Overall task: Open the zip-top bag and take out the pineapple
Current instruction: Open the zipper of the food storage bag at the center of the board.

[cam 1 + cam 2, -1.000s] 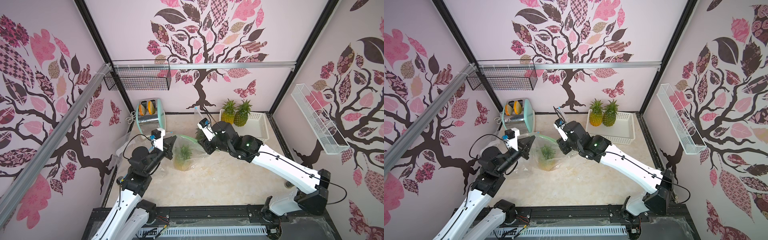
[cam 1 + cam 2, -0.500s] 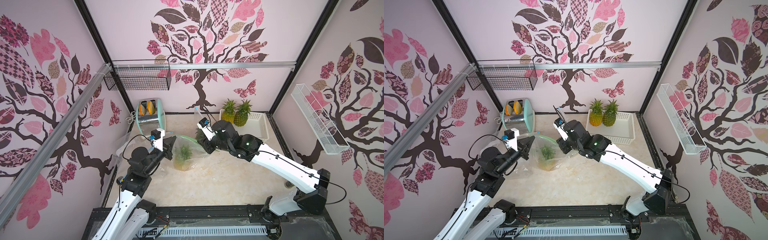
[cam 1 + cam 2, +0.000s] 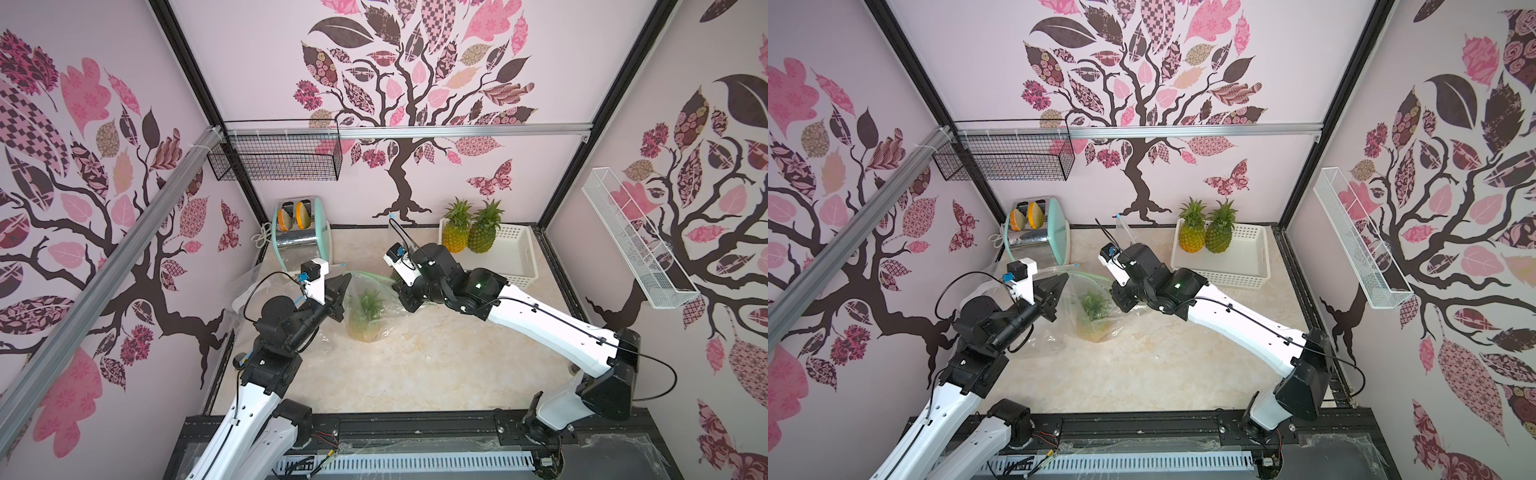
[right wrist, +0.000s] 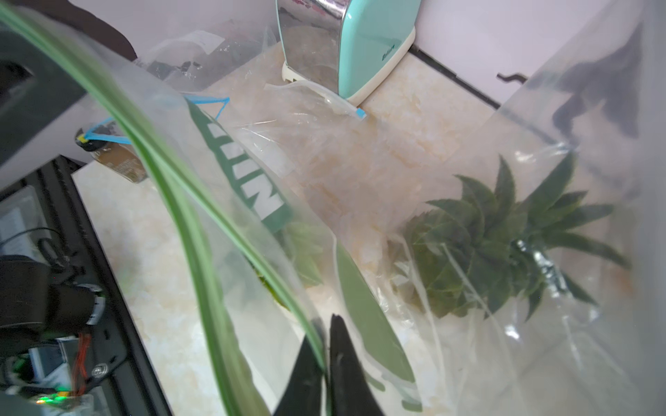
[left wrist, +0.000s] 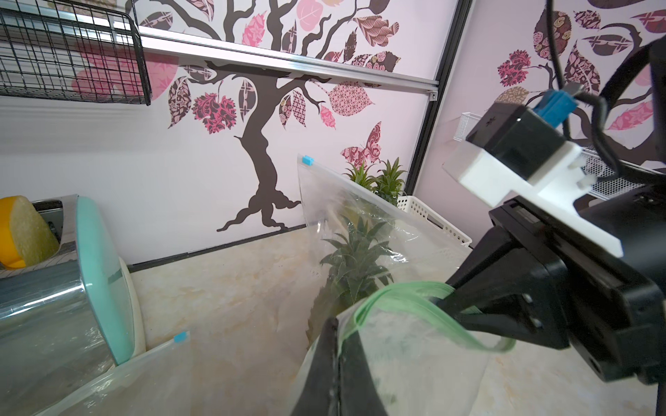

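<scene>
Two printed marks — zip-top bag [image 4: 248, 180], toaster [image 4: 374, 47] — both unreadable

Bright, even light with soft shadows; both top views bend at the edges, and the bag [image 4: 201, 230] is blurred near the right wrist camera.

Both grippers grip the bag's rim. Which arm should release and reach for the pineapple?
Probably right: the left gripper holds the zip-top bag up by its rim; the right gripper points toward the pineapple inside.
</scene>
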Controlling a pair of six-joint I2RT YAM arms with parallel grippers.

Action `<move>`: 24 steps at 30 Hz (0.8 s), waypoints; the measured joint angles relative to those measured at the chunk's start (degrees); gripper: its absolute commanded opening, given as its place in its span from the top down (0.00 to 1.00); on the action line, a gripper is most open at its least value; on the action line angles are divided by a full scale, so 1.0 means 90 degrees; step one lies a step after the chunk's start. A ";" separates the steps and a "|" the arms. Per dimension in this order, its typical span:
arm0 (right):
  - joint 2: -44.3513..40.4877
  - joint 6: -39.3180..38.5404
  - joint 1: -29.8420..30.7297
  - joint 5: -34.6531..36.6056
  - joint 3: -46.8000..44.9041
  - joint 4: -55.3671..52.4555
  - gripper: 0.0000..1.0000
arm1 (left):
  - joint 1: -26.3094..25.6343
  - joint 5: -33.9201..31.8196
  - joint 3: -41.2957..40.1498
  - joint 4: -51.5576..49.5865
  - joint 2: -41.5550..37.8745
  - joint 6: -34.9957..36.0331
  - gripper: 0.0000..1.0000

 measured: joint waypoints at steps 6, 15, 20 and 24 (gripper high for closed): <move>-0.0007 0.0442 0.0000 -0.0029 0.0187 -0.0216 1.00 | 0.0005 0.0165 0.0673 -0.0775 0.0432 -0.0391 0.52; -0.0075 0.1926 0.0000 0.0005 0.0503 -0.0449 1.00 | 0.0007 0.1185 0.1355 -0.1795 0.0498 -0.1290 0.41; -0.0075 0.2414 0.0000 0.0010 0.0500 -0.0381 1.00 | -0.0034 0.1409 0.1535 -0.2489 0.0415 -0.1443 0.42; -0.0075 0.2557 0.0000 0.0019 0.0500 -0.0381 1.00 | -0.0119 0.1469 0.1579 -0.2960 0.0444 -0.1496 0.50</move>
